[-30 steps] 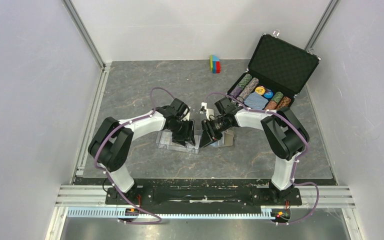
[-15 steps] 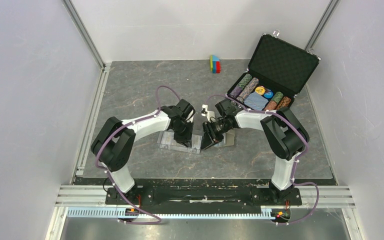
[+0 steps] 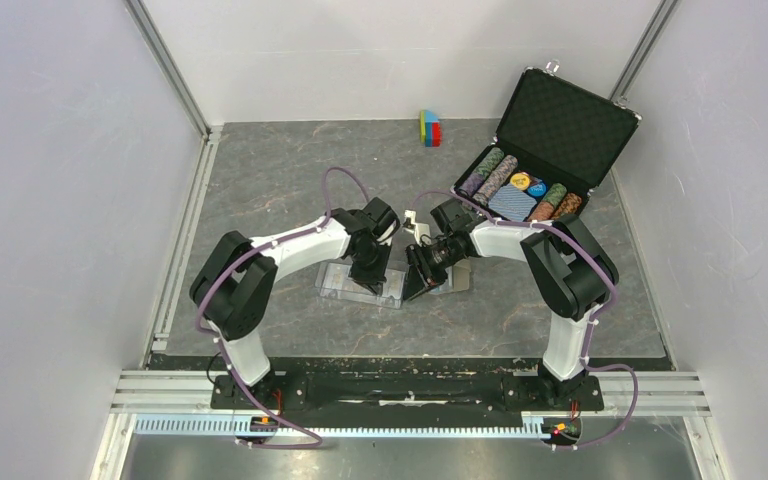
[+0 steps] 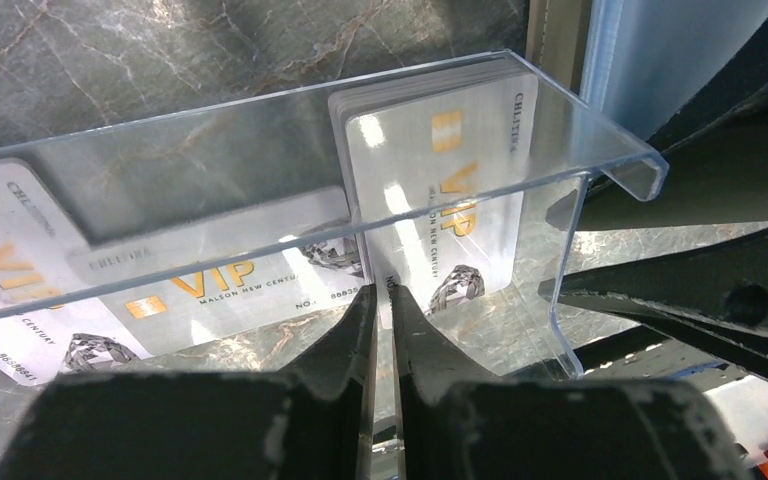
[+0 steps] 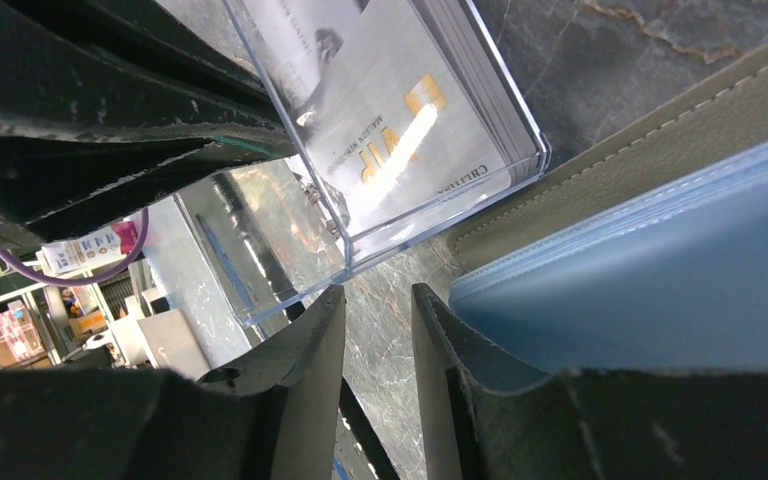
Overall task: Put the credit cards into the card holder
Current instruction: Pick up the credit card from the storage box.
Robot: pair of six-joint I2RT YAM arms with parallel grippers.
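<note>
Left gripper [image 4: 380, 300]: jaws almost together at near wall of clear case [image 4: 600, 150]. You cannot tell whether they pinch wall, card edge or nothing.

Right gripper [image 5: 378, 300]: narrow gap, bare table between, nothing held. One finger just beside card holder [image 5: 660, 140].

Card holder: open, blue lining [image 5: 680, 280] showing, just beside case.

Credit cards [image 4: 440, 200]: stacked in case end nearest holder, others fanned at far end.

Judgement: cards light, stiff, slick, awkward lying flat. Tip one up, take it by short edge.
</note>
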